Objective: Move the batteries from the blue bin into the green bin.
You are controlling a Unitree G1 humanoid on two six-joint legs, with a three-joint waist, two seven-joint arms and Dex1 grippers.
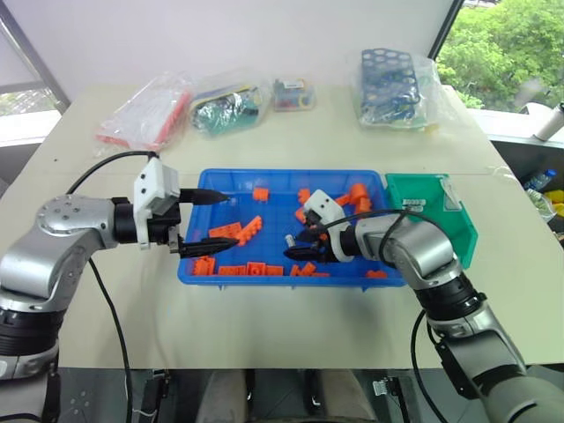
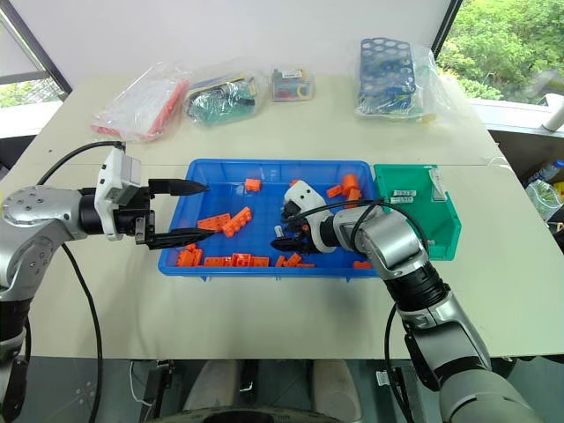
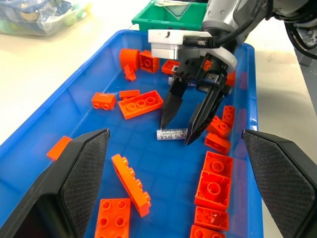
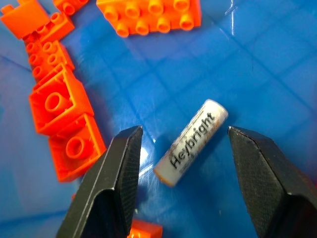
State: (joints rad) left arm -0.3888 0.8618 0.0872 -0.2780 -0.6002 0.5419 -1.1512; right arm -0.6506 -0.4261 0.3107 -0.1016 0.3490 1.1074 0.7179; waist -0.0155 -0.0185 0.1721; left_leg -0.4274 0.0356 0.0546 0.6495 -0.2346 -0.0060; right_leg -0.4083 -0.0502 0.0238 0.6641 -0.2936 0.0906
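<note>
Right tool (image 4: 181, 163) low inside the blue bin (image 1: 220, 176), fingers apart, nothing clamped. One battery (image 4: 190, 143) lies flat on the bin floor directly between the two fingertips, touching neither. Its long axis runs roughly crosswise to the line the fingers would close along, a little skewed, so closing should catch it across its round body; judged a fair line-up, though the skew might roll it.

Left tool (image 1: 210, 222) hangs at the bin's left end, fingers spread wide, empty. It is well apart from the battery; the right arm is plainly the nearer one.

Orange bricks (image 3: 141, 104) scattered round the bin floor; a couple sit near the right tool's finger but not between the fingers (image 3: 171, 106) and the battery.

Green bin (image 1: 458, 231) stands just beside the blue bin's right end, on the right arm's own side. No battery made out inside it from here; too small to tell

Bagged items (image 1: 145, 110) at the far edge of the desk (image 1: 79, 308), not involved
</note>
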